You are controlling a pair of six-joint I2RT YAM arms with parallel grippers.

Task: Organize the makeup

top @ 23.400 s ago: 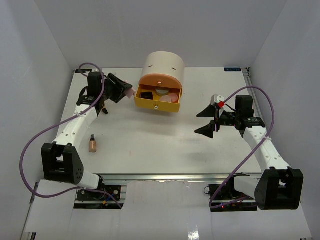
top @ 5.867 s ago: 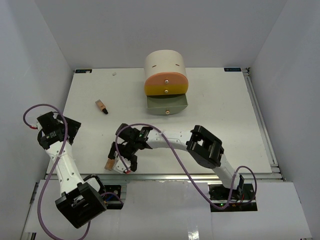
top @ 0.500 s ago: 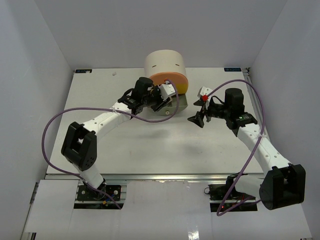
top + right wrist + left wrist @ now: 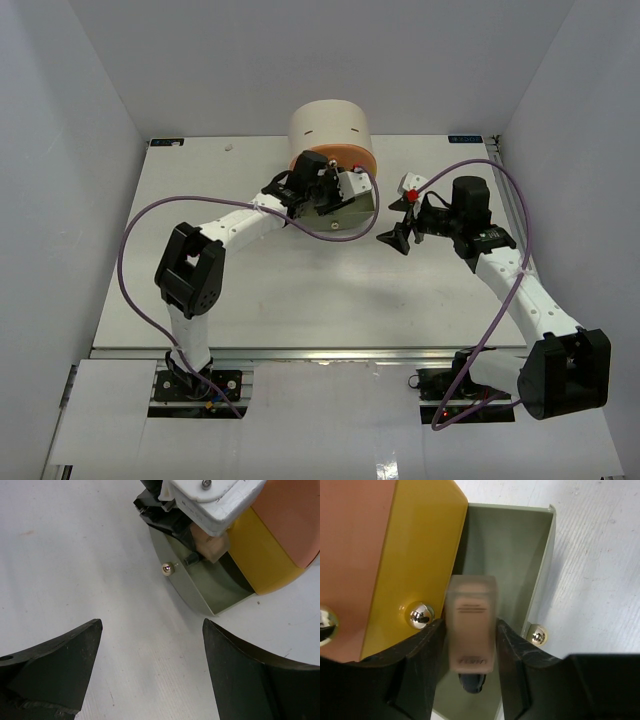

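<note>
A tan bottle with a dark cap hangs cap-down between the fingers of my left gripper, blurred, with thin gaps on both sides. It is above the open pale green drawer of the cream drawer unit. In the right wrist view the bottle shows under the left gripper's white body, over the green drawer. My left gripper is slightly open. To the right of the drawer my right gripper stands wide open above bare table, nothing between its fingers. No other makeup is in view.
Above the green drawer, the yellow drawer and the orange drawer are pushed in, each with a metal knob. The green drawer's knob faces the table's front. White walls enclose the table on three sides.
My left gripper has moved right from the drawer's left side to over the green drawer. Its fingers are closer together than before, but opening around the bottle. The right arm has hardly moved.
</note>
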